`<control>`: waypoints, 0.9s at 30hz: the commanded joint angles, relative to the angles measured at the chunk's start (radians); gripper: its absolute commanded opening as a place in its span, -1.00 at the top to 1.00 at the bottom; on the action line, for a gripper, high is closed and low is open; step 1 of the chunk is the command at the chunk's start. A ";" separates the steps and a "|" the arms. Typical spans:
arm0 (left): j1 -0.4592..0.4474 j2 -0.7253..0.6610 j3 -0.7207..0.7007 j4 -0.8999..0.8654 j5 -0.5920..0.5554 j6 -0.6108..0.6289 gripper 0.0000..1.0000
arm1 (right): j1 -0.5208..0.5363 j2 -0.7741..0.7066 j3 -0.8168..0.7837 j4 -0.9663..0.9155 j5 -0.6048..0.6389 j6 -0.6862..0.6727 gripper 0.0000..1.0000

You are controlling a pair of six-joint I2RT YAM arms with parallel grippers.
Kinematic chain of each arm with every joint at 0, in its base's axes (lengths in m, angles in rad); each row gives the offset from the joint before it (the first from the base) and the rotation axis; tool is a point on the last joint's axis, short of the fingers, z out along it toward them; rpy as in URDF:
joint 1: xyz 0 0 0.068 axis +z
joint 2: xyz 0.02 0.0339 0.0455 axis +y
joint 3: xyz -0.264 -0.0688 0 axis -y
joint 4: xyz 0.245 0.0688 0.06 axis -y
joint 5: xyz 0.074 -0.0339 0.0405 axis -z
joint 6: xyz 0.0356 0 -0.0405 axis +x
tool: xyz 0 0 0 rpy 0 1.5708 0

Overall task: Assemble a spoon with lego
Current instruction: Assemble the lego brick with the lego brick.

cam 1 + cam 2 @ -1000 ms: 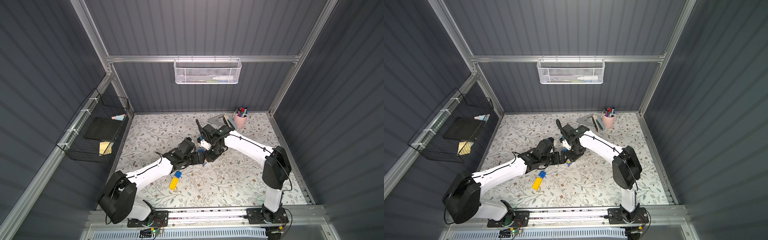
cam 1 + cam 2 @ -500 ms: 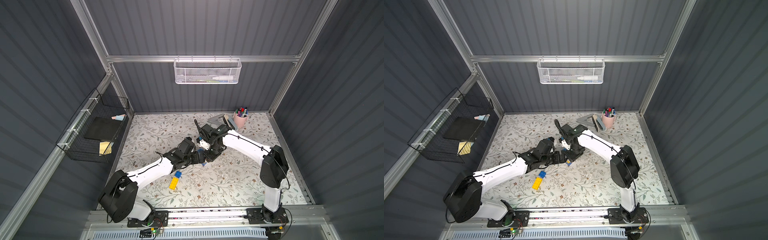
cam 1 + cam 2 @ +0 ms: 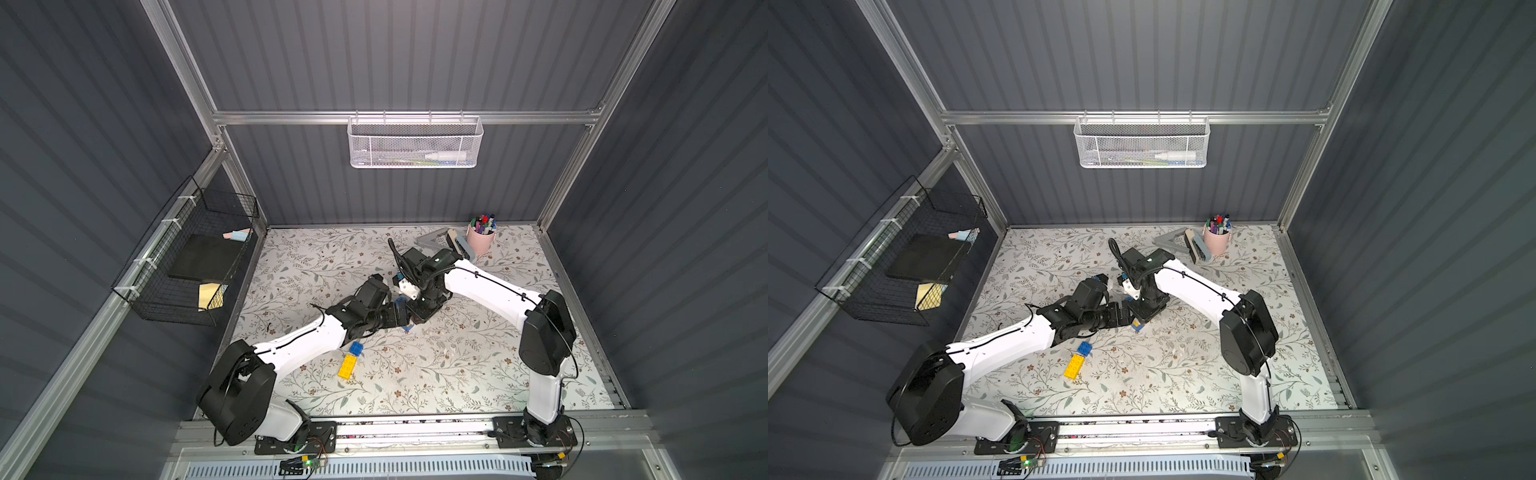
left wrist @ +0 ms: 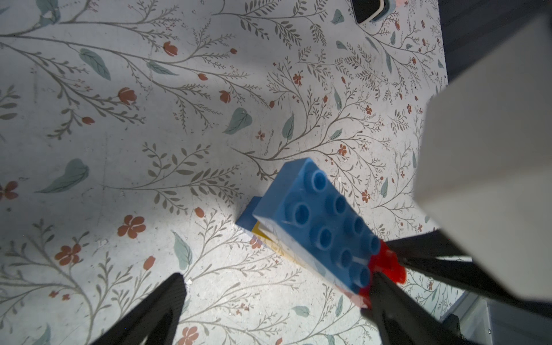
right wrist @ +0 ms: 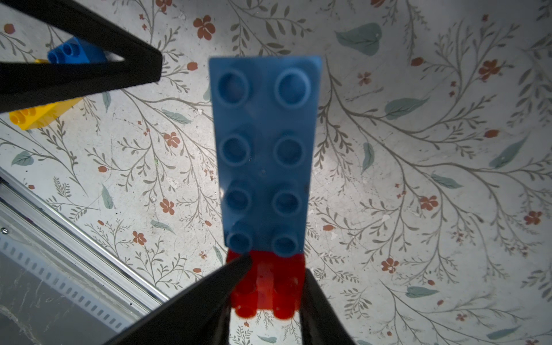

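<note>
The partly joined spoon is a long blue brick (image 5: pixel 263 149) on a red brick (image 5: pixel 268 286), with yellow and white layers (image 4: pixel 268 239) and a lower blue brick (image 4: pixel 246 215) underneath. My right gripper (image 5: pixel 270 283) is shut on the red end and holds the piece well above the mat, part of it showing in both top views (image 3: pixel 407 328) (image 3: pixel 1136 326). My left gripper (image 4: pixel 276 298) is open right beside the piece, one finger (image 4: pixel 385 298) next to the red brick, gripping nothing. A loose blue brick (image 3: pixel 355 348) (image 3: pixel 1084 348) and a yellow brick (image 3: pixel 347 367) (image 3: pixel 1074 367) lie near the left forearm.
A pink pen cup (image 3: pixel 481 241) and a grey holder (image 3: pixel 436 240) stand at the back right of the floral mat (image 3: pixel 457 365). A black wire basket (image 3: pixel 187 257) hangs on the left wall and a white mesh basket (image 3: pixel 415 143) on the back wall. A metal rail (image 3: pixel 415 428) runs along the front.
The right wrist has stayed nearly still with the joined piece. The left gripper stays open beside it. Neither grip has changed.
</note>
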 commanded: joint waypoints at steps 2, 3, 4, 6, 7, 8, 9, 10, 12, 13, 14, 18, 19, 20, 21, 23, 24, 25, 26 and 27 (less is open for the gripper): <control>-0.003 0.020 -0.025 -0.045 -0.006 0.000 -0.97 | 0.016 0.026 0.027 0.009 -0.043 -0.010 0.32; -0.002 0.019 -0.024 -0.042 -0.003 0.001 -0.97 | 0.016 0.026 0.028 0.008 -0.045 -0.010 0.32; -0.002 0.018 -0.022 -0.039 0.003 0.001 -0.97 | 0.016 0.027 0.028 0.008 -0.046 -0.010 0.30; -0.002 0.019 -0.022 -0.035 0.009 0.000 -0.97 | 0.016 0.025 0.029 0.008 -0.046 -0.008 0.27; -0.003 0.019 -0.021 -0.035 0.011 0.001 -0.98 | 0.016 0.024 0.031 0.008 -0.047 -0.008 0.26; -0.002 0.018 -0.020 -0.034 0.012 0.001 -0.98 | 0.016 0.022 0.031 0.011 -0.046 -0.006 0.25; -0.003 0.018 -0.021 -0.032 0.014 0.001 -0.98 | 0.016 0.022 0.031 0.012 -0.046 -0.007 0.24; -0.002 0.019 -0.020 -0.032 0.015 0.001 -0.98 | 0.016 0.022 0.031 0.013 -0.044 -0.007 0.23; -0.003 0.014 -0.020 -0.031 0.015 0.000 -0.98 | 0.016 0.021 0.031 0.012 -0.039 -0.006 0.23; -0.002 0.012 -0.018 -0.032 0.014 0.001 -0.98 | 0.016 0.022 0.031 0.012 -0.036 -0.006 0.23; -0.002 0.009 -0.017 -0.032 0.013 0.000 -0.98 | 0.016 0.022 0.032 0.013 -0.035 -0.006 0.23; -0.002 0.006 -0.011 -0.039 0.014 0.001 -0.99 | 0.016 0.021 0.036 0.010 -0.036 -0.007 0.19; -0.001 0.005 -0.011 -0.038 0.014 0.002 -0.98 | 0.016 0.019 0.036 0.011 -0.036 -0.007 0.18; -0.003 0.003 -0.012 -0.038 0.014 0.003 -0.99 | 0.016 0.019 0.035 0.011 -0.036 -0.006 0.17; -0.001 0.002 -0.011 -0.037 0.013 0.002 -0.98 | 0.017 0.019 0.036 0.014 -0.038 -0.006 0.16; -0.002 0.001 -0.014 -0.038 0.010 0.002 -0.98 | 0.016 0.017 0.039 0.015 -0.039 -0.004 0.16; -0.001 0.000 -0.015 -0.037 0.008 0.003 -0.98 | 0.016 0.017 0.039 0.015 -0.039 -0.004 0.15; -0.002 -0.002 -0.015 -0.034 0.009 0.003 -0.98 | 0.016 0.018 0.038 0.016 -0.037 -0.004 0.15; -0.002 0.001 -0.014 -0.032 0.013 0.003 -0.99 | 0.016 0.019 0.040 0.016 -0.036 -0.004 0.14; -0.002 0.001 -0.013 -0.033 0.014 0.003 -0.99 | 0.016 0.019 0.040 0.017 -0.035 -0.002 0.13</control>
